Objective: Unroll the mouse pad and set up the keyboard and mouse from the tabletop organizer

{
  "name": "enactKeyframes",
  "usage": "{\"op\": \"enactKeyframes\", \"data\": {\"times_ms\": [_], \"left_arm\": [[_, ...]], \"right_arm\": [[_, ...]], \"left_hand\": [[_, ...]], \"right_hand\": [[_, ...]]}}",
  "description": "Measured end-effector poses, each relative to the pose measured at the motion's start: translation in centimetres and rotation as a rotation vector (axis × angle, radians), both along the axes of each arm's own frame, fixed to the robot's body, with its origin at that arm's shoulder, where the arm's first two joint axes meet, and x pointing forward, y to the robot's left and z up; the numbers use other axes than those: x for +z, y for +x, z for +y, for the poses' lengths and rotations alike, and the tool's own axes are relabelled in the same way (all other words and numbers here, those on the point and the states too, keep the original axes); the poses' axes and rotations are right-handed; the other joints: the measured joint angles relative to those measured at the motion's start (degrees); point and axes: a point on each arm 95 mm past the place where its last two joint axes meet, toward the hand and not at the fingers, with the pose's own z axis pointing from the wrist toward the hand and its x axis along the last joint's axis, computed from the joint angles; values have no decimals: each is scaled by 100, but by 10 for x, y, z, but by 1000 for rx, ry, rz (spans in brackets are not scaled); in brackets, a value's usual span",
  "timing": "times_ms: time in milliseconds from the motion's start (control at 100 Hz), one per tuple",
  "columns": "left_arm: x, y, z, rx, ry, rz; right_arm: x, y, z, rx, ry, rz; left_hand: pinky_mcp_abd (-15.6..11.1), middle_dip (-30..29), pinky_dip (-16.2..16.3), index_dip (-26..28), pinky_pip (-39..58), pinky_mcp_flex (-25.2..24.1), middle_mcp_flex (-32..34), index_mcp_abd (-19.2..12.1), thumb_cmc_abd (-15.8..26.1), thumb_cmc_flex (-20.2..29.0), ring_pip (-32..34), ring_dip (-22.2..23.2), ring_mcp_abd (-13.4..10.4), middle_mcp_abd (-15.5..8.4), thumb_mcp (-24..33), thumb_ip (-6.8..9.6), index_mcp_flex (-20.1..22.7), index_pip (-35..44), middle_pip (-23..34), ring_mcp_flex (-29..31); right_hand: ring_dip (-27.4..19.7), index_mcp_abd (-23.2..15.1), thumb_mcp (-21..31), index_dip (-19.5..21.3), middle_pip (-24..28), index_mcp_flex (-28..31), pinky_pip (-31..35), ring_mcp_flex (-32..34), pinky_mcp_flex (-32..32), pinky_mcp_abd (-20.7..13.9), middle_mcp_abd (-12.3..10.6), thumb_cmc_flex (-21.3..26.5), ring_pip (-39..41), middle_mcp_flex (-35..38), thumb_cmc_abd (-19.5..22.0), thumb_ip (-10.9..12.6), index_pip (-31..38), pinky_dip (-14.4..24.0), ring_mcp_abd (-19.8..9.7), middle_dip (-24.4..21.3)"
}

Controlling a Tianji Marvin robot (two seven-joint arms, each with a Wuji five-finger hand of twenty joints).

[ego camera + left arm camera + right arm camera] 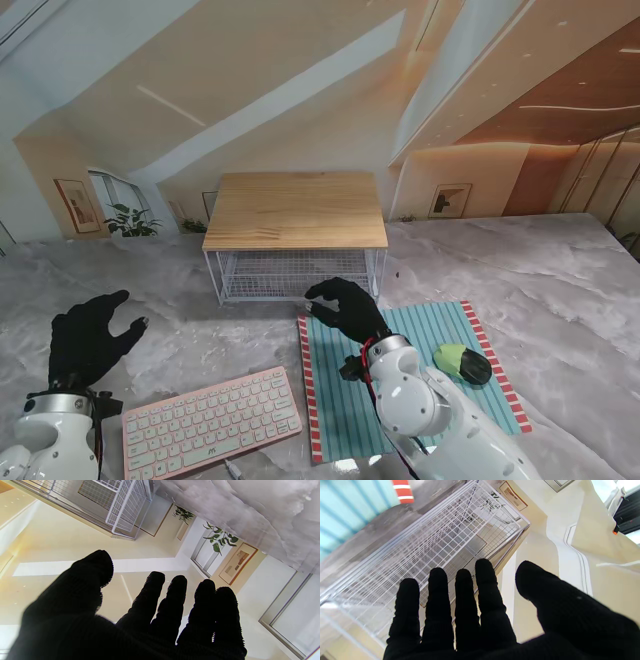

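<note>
A teal striped mouse pad (440,350) with red-and-white edges lies unrolled flat on the marble table. A green and black mouse (462,363) rests on its right part. A pink keyboard (211,422) lies on the table to the pad's left, near me. My right hand (345,308) hovers open over the pad's far left corner, in front of the organizer (295,210), a wooden top on a white wire basket (440,545). My left hand (88,335) is open above the table, left of the keyboard, holding nothing.
The marble table top (560,280) spreads around the organizer. A painted backdrop with plants and framed pictures stands behind it. The pad's corner (401,490) shows in the right wrist view, beside the basket.
</note>
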Motion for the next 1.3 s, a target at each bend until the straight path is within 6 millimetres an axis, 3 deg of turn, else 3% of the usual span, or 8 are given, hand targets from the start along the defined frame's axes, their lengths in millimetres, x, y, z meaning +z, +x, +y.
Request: {"op": "enactKeyframes", "data": {"times_ms": [240, 590, 1300], "left_arm": [[-7, -1, -14, -67, -70, 10], [-25, -5, -33, -164, -160, 68], [-40, -11, -45, -234, -210, 123]], "right_arm": [[-8, -20, -18, -46, 0, 20], [-16, -42, -30, -105, -18, 44], [-15, -41, -31, -115, -36, 33]], "left_hand": [[-2, -2, -2, 0, -5, 0, 0, -4, 0, 0, -45, -56, -6, 0, 0, 0, 1, 0, -13, 0], [-136, -71, -134, 0, -310, 0, 0, -133, 52, 1, -221, -132, -203, -84, -107, 0, 1, -1, -128, 0], [-141, -125, -194, 0, -406, 8, 26, -172, 111, 1, -347, -190, -218, -149, -220, 0, 9, -72, -174, 0]], "right_hand": [[-3, -178, -110, 2, -88, -206, -131, 0, -197, 167, -71, -7, -23, 0, 0, 0, 71, -5, 0, 0], [-60, -419, -480, 9, -285, -520, -329, -255, -478, 292, -136, -255, -147, -184, -25, 13, 66, -5, 1, -90], [-62, -466, -556, 17, -334, -544, -469, -358, -525, 295, -137, -322, -134, -223, -26, 41, 64, 214, 1, -107]]}}
